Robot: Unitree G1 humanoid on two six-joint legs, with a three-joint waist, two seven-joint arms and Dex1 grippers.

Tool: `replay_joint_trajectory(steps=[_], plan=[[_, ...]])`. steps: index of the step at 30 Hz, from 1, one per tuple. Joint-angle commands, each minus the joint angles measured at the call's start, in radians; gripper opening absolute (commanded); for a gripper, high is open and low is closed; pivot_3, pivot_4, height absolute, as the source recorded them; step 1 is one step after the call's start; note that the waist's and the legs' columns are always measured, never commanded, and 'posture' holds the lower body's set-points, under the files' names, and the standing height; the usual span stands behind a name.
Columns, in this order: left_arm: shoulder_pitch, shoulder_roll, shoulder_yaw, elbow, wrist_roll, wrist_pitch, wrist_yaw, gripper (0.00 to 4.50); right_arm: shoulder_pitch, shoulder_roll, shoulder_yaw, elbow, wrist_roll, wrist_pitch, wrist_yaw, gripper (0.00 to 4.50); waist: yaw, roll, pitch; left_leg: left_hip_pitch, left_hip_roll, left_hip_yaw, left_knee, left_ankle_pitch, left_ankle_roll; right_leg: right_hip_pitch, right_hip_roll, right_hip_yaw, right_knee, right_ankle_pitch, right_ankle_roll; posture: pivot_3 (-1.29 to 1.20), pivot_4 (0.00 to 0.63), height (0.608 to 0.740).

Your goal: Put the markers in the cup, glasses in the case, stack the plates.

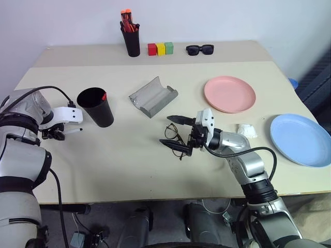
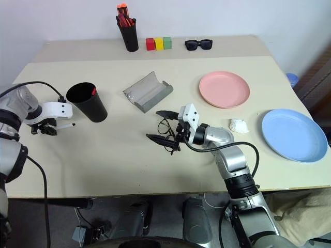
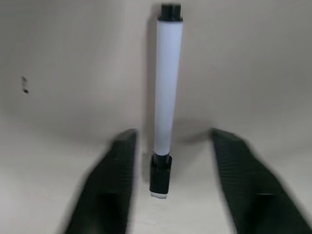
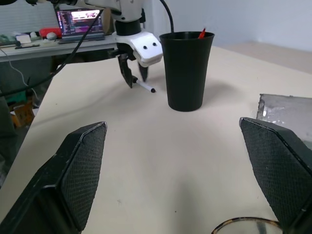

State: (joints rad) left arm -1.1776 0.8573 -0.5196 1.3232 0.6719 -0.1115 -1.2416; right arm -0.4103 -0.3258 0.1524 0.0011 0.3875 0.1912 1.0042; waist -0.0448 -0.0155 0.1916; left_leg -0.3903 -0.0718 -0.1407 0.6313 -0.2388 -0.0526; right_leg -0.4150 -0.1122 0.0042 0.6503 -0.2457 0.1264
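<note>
A white marker (image 3: pixel 168 83) with a black cap lies flat on the table left of the black cup (image 1: pixel 95 106). My left gripper (image 1: pixel 54 135) points down over it, open, one finger on each side with a gap to the marker. A red-tipped marker (image 1: pixel 104 96) stands inside the cup. The wire-framed glasses (image 1: pixel 173 135) lie on the table below the wide-open fingers of my right gripper (image 1: pixel 178 133), which points level toward the left. The grey case (image 1: pixel 152 96) lies open behind them. The pink plate (image 1: pixel 229 94) and the blue plate (image 1: pixel 302 139) sit apart on the right.
A tall black pen holder (image 1: pixel 131 39) with orange-red pens, three coloured blocks (image 1: pixel 160 49) and black sunglasses (image 1: pixel 199 49) stand along the far edge. A crumpled white scrap (image 1: pixel 245 130) lies between my right arm and the blue plate.
</note>
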Motion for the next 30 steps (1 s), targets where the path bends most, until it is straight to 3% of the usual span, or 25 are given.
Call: replay_joint_trajectory(steps=[1,17,24,30], plan=[[0.011,0.002,-0.001,0.010,0.001,0.015,0.001,0.21,-0.001,-0.005,-0.020,-0.056,0.016,-0.007,-0.007,4.45,0.000,0.000,0.000,0.000,0.000,0.000,0.000,0.000,0.000,0.000,0.000,0.000,0.000,0.000,0.000,0.00,0.150,0.740],[0.064,0.070,0.092,-0.053,-0.115,-0.075,-0.089,0.10,-0.023,0.006,-0.015,-0.019,0.011,-0.024,-0.004,4.45,0.000,0.000,0.000,0.000,0.000,0.000,0.000,0.000,0.000,0.000,0.000,0.000,0.000,0.000,0.000,0.00,0.150,0.740],[0.208,0.170,0.325,-0.281,-0.372,0.042,-0.201,0.10,-0.025,0.005,-0.016,-0.003,0.005,-0.040,-0.004,4.45,-0.003,0.000,0.000,0.000,0.000,0.000,0.000,0.000,0.000,0.000,0.000,0.000,0.000,0.000,0.000,0.00,0.150,0.740],[0.538,0.303,0.605,-0.506,-0.570,0.348,-0.062,0.10,-0.027,-0.005,-0.025,0.002,0.009,-0.039,-0.003,4.45,-0.030,0.000,0.000,0.000,0.001,0.001,-0.002,0.000,0.000,-0.004,0.001,0.004,0.001,0.000,-0.001,0.00,0.150,0.740]])
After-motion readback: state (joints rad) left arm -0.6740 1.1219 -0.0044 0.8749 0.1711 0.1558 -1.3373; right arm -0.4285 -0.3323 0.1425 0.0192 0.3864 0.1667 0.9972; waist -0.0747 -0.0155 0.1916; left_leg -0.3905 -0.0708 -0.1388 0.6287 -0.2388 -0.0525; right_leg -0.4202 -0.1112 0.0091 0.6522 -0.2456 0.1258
